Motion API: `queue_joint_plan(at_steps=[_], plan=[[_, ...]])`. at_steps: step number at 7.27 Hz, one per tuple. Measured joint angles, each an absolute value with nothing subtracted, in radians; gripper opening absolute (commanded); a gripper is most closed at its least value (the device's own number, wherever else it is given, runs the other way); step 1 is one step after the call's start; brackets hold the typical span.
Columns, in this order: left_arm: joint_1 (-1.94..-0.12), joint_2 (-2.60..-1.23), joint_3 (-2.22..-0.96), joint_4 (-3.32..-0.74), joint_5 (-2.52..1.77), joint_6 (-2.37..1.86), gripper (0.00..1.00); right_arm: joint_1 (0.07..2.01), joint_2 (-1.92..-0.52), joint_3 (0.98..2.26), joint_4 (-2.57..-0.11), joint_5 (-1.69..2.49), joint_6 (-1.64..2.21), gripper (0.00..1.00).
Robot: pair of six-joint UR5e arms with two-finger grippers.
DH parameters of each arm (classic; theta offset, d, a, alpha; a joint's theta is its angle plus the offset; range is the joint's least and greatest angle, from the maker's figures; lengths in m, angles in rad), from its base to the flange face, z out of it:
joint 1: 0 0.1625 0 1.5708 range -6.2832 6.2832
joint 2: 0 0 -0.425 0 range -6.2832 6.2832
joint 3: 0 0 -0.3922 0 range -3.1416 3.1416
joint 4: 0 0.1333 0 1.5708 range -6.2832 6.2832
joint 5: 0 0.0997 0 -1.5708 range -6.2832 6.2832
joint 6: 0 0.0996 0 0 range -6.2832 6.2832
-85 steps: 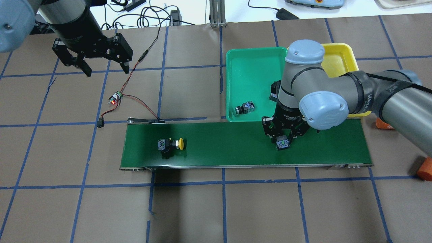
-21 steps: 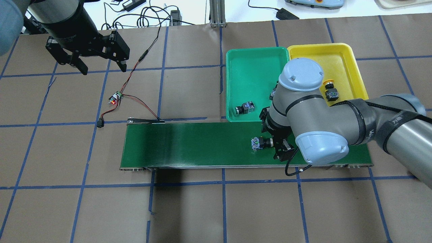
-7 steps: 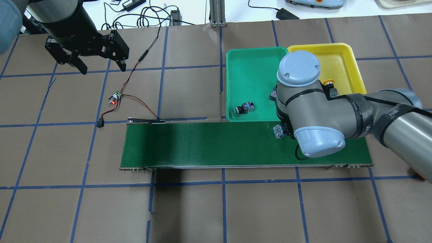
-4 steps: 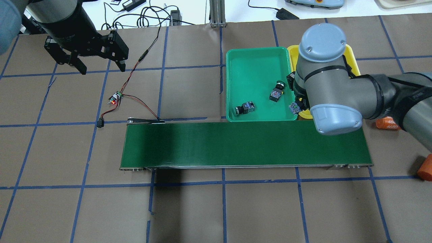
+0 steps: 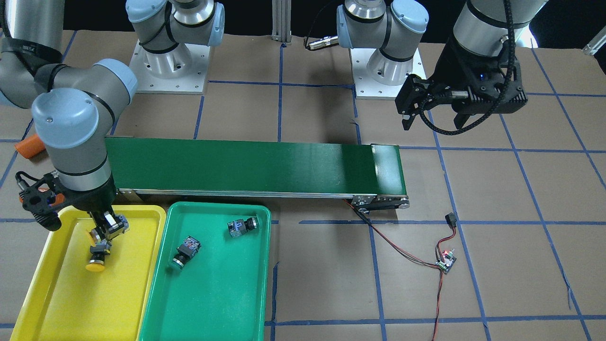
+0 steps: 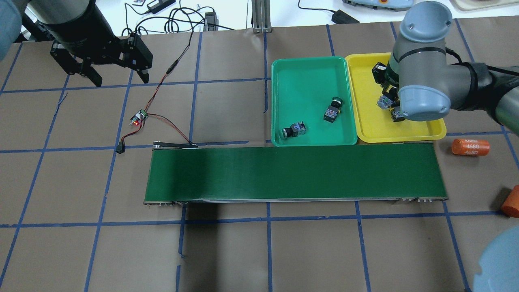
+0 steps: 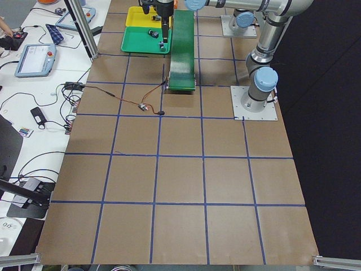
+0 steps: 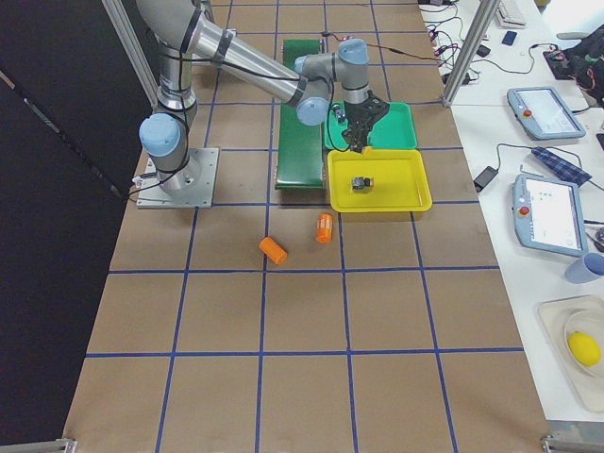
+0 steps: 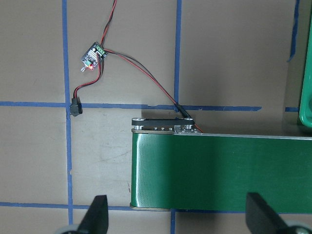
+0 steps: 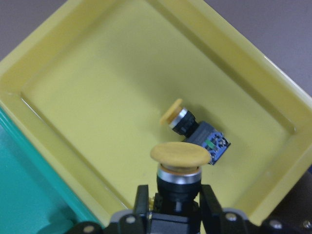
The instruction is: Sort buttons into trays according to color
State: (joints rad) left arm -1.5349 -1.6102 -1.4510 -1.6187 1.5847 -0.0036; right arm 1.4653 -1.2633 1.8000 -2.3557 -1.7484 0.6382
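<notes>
My right gripper (image 6: 387, 99) is opening around a yellow button (image 10: 179, 155), cap forward, just above the yellow tray (image 6: 405, 136). A second yellow button (image 10: 195, 129) lies on its side in that tray, right beside the first one; it also shows in the front view (image 5: 97, 255). Two green buttons (image 6: 333, 109) (image 6: 294, 130) lie in the green tray (image 6: 308, 69). My left gripper (image 6: 109, 75) is open and empty, high over the table's far left, well away from the trays.
The long dark-green conveyor belt (image 6: 292, 172) runs between me and both trays and carries nothing. Two orange cylinders (image 6: 470, 147) (image 6: 511, 201) lie right of the belt. A small circuit board (image 6: 138, 118) with red and black wires lies left of the belt.
My right gripper has carried the yellow button from the belt's right end forward and rightward to over the yellow tray. The left arm has barely moved.
</notes>
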Motion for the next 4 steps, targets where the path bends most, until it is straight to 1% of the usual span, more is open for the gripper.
queue_joint_plan(at_steps=[2,4], plan=[[-1.535,-1.607,-1.449,-1.61,1.585,-0.003,1.0,1.463,-1.281,1.767,-2.312,-1.753,0.585,1.0],[-1.535,-1.602,-1.45,-1.607,1.586,-0.003,1.0,1.463,-1.39,1.759,-2.15,-1.752,0.568,1.0]])
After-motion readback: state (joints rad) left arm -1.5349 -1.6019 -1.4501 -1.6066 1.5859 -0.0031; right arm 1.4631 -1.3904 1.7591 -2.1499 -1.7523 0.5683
